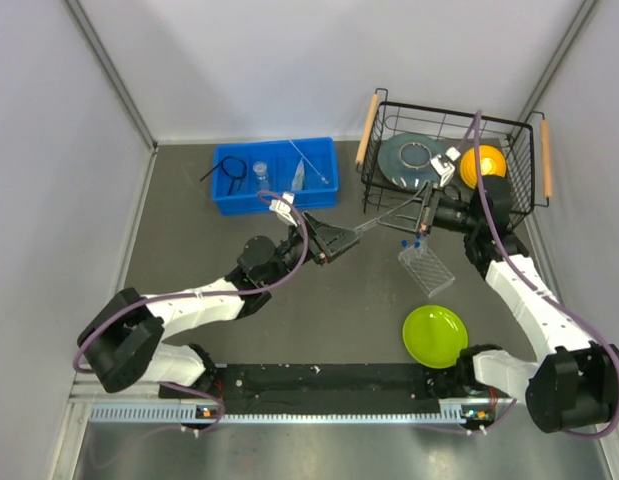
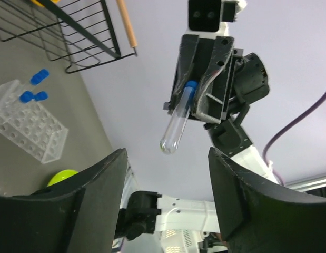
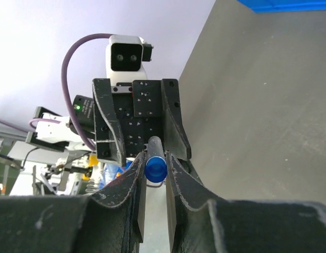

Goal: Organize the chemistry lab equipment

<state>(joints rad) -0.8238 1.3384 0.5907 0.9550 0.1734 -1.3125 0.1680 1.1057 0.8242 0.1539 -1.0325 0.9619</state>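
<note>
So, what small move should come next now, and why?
Probably the left gripper should draw straight back. Its jaws stand open, and the right gripper is shut on the tube at its capped end, so the tube looks handed over. Backing off would free the way to the rack.

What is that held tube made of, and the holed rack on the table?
The tube looks like clear glass or hard plastic, which I cannot tell: the background shows through it and its rounded tip glints. Its cap seems opaque blue plastic. The rack looks like clear rigid plastic, with bright edges.
</note>
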